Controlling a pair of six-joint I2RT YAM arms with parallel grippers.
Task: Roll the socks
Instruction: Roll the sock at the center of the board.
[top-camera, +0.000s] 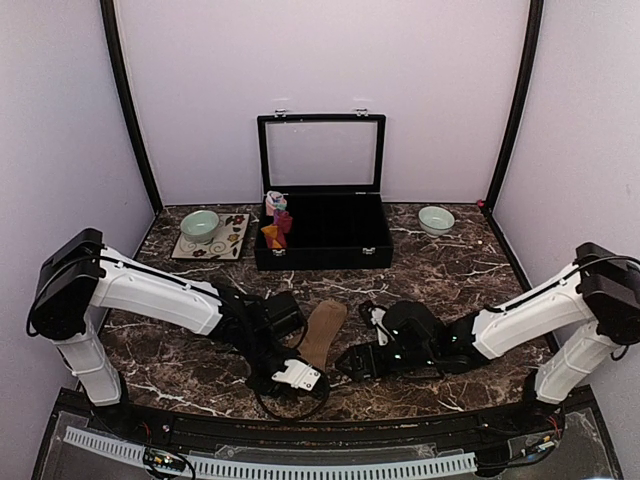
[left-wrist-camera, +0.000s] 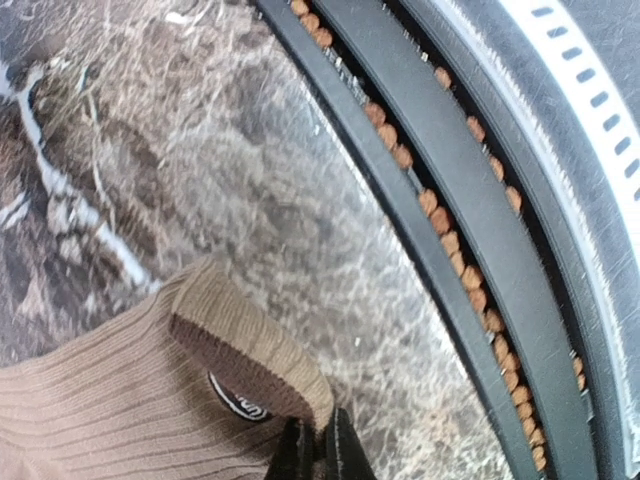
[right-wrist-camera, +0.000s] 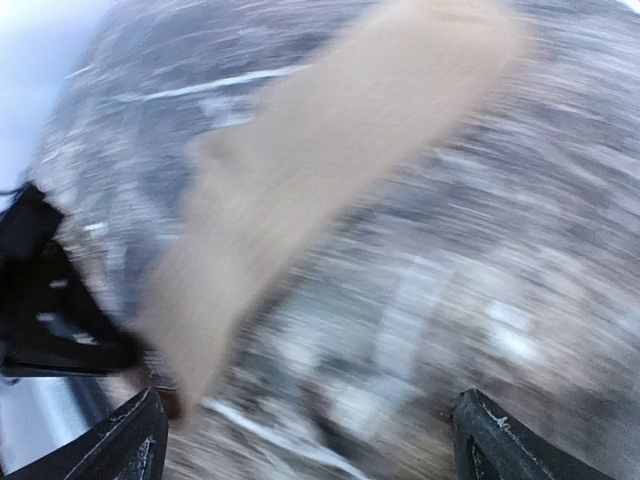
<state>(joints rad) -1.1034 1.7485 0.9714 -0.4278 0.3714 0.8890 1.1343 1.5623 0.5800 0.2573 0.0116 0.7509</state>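
A tan-brown sock lies flat on the dark marble table between the two arms, cuff end toward me. My left gripper is shut on the edge of its ribbed cuff, pinching the fabric; it shows from above at the sock's near end. My right gripper stands open just right of the sock, nothing between its fingers; that view is motion-blurred. From above it sits low over the table. A red and orange sock bundle rests in the case's left compartments.
An open black case with a raised lid stands at the back centre, a pink and light-blue bundle in its left corner. A green bowl sits on a patterned mat at back left, another bowl at back right. The table's black rail runs close to the left gripper.
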